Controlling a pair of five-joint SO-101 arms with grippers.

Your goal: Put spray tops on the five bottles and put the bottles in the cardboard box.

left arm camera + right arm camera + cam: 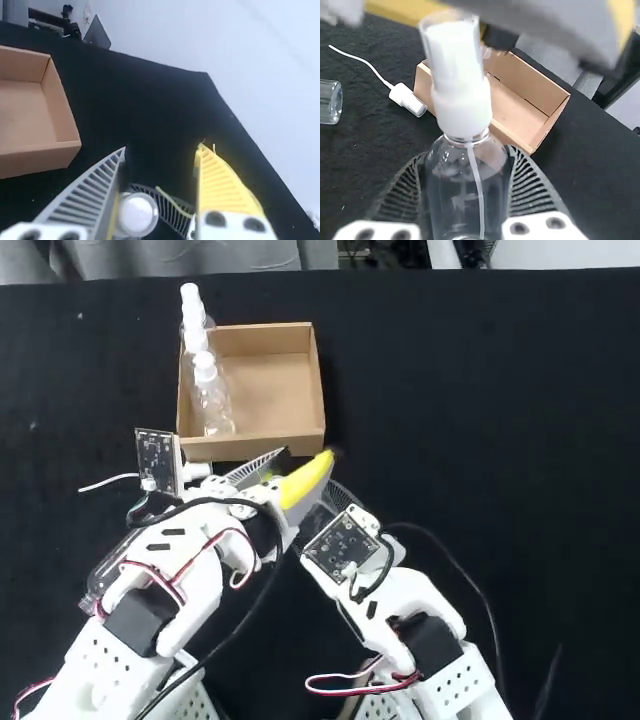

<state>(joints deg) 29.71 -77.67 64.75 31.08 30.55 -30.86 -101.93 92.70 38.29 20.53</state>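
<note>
Bottle (465,200) was clamped in the right gripper (467,160), spray top (457,95) on its neck. The left gripper (161,149) had its fingers apart around that top. Seemingly three capped bottles (212,400) stood in the cardboard box (280,390). One open bottle (327,100) and a loose top (407,100) lay on the table (500,390), not yet joined.

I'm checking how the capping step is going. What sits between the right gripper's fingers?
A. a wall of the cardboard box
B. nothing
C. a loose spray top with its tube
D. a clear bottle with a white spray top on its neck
D: in the right wrist view, the right gripper is closed around a clear bottle, and a white spray top sits on the bottle's neck.
</note>
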